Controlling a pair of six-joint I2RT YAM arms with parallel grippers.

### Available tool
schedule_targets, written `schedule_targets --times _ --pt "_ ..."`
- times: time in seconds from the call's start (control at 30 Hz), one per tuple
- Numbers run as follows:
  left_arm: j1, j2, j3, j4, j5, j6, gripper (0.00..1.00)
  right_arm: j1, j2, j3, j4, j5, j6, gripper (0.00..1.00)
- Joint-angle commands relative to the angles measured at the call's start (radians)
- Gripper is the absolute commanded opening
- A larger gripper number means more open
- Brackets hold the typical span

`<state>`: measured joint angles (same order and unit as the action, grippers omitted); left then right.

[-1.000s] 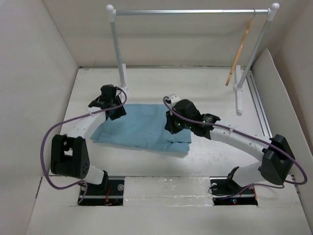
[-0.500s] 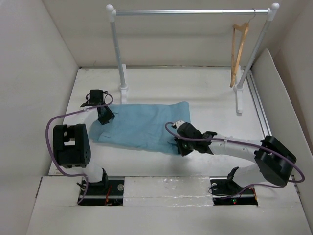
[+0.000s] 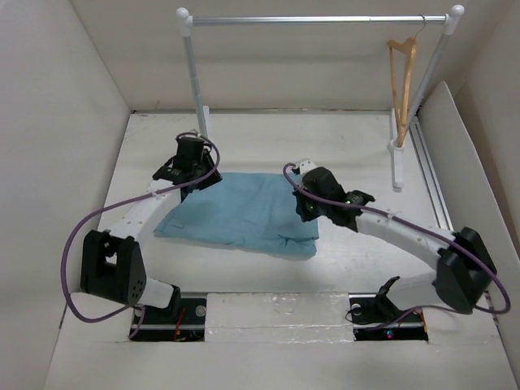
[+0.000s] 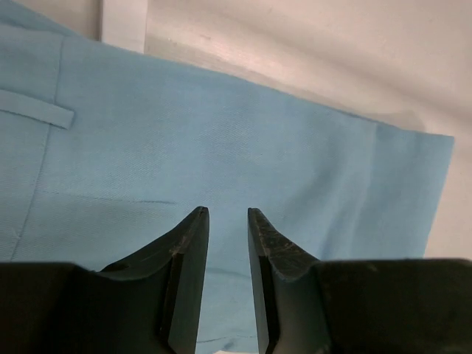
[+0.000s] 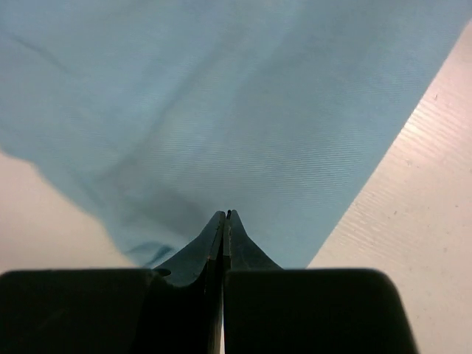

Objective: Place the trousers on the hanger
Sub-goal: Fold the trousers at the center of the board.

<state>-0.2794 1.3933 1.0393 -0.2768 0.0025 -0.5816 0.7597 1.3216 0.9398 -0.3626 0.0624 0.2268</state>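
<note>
The trousers (image 3: 244, 213) lay flat on the white table (image 3: 349, 146) between the two arms, folded into one light blue slab, so the two legs could not be told apart. Their far left corner was hidden under the left gripper (image 3: 193, 175) and part of their right edge under the right gripper (image 3: 309, 210). From the left wrist only a cropped stretch of cloth showed, with a belt loop (image 4: 37, 110) at the left, and the left gripper's (image 4: 227, 214) fingers stood a narrow gap apart over the cloth; whether they touched it could not be told. From the right wrist the right gripper's (image 5: 226, 215) fingers were pressed together with no gap. The cloth's edges drew in toward their tips and a dark crease sat there, but they were shut above the trousers, not pinching them. The hanger (image 3: 402, 77) hung well apart from the trousers, on the white-and-silver rail (image 3: 317, 19) close to its right post (image 3: 422, 89), turned so that its open triangle and its thin hook showed. The post stood just beside it. Purple cables (image 3: 81, 236) looped from both arms.
</note>
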Motion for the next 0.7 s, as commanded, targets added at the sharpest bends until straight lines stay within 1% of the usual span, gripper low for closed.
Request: schedule_targets --times 0.0,0.03,0.1,0.13,0.27,0.33,0.4,0.43,0.47,0.5,0.53,0.57,0.6,0.63,0.67 --pt "0.015 0.062 -0.054 0.005 0.027 -0.046 0.24 -0.019 0.123 -0.021 0.047 -0.001 -0.021 0.0" --pt "0.055 0.068 -0.094 0.017 0.036 -0.046 0.24 -0.019 0.163 -0.033 0.06 -0.003 -0.02 0.0" --pt "0.107 0.093 -0.133 0.033 0.06 -0.043 0.23 0.015 0.183 -0.051 0.073 -0.001 -0.003 0.0" --pt "0.152 0.101 -0.143 0.033 0.068 -0.043 0.22 0.024 0.191 -0.079 0.082 0.004 0.005 0.0" --pt "0.226 0.099 -0.194 0.048 0.094 -0.049 0.21 0.038 0.17 -0.139 0.105 0.011 0.042 0.0" --pt "0.236 0.101 -0.197 0.048 0.09 -0.057 0.21 0.038 0.159 -0.138 0.082 0.022 0.045 0.0" --pt "0.236 0.104 -0.18 0.019 0.064 -0.064 0.21 0.038 0.136 -0.096 0.047 0.037 0.033 0.0" --pt "0.236 0.101 -0.173 0.007 0.054 -0.07 0.2 0.027 0.122 -0.067 -0.008 0.037 0.023 0.03" --pt "0.236 0.087 -0.162 -0.016 0.033 -0.081 0.2 0.027 0.108 -0.035 -0.039 0.039 0.014 0.07" --pt "0.236 0.072 -0.147 -0.021 0.03 -0.083 0.19 0.017 0.07 0.044 -0.068 0.034 -0.013 0.14" --pt "0.236 0.053 -0.14 -0.022 0.03 -0.08 0.19 -0.002 0.05 0.089 -0.125 0.027 -0.027 0.33" --pt "0.236 0.005 -0.134 -0.016 0.04 -0.066 0.17 -0.014 0.028 0.14 -0.153 0.017 -0.046 0.44" --pt "0.236 -0.02 -0.122 -0.007 0.048 -0.057 0.14 -0.029 -0.008 0.24 -0.174 -0.004 -0.081 0.55" --pt "0.221 -0.048 -0.113 0.001 0.059 -0.047 0.12 -0.046 -0.024 0.295 -0.211 -0.015 -0.104 0.68" --pt "0.204 -0.095 -0.099 0.008 0.06 -0.037 0.12 -0.093 -0.038 0.353 -0.232 -0.025 -0.124 0.71"
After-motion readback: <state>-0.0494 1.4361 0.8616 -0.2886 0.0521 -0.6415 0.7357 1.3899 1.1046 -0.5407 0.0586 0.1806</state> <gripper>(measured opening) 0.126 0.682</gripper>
